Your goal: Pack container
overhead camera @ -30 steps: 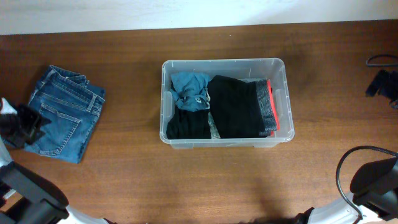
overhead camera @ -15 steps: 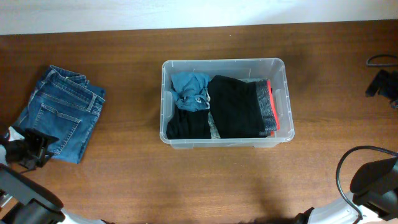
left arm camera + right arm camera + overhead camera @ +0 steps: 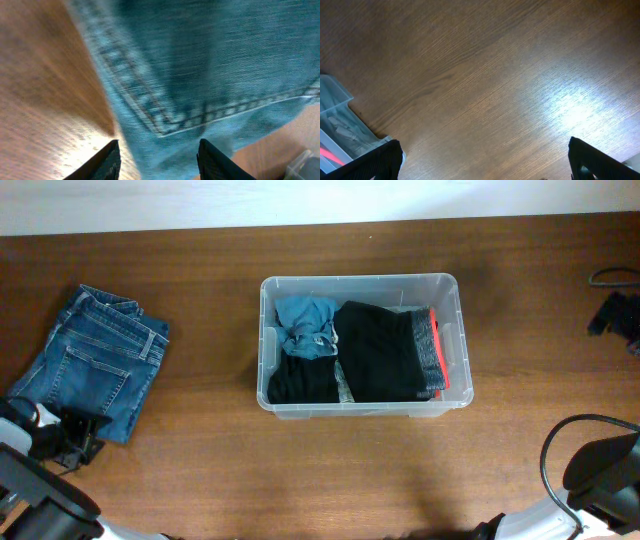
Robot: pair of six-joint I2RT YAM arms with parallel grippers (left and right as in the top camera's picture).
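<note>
Left gripper [image 3: 157, 152] has come down at the near edge of the jeans [image 3: 95, 365], jaws apart, their hem just ahead; right gripper [image 3: 485, 157] gapes wide.

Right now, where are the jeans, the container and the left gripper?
jeans [image 3: 95, 360]: overhead view, middle of the folded denim.
container [image 3: 360, 278]: overhead view, far rim.
left gripper [image 3: 159, 150]: left wrist view, midway between its fingertips, over the jeans' stitched hem.
</note>
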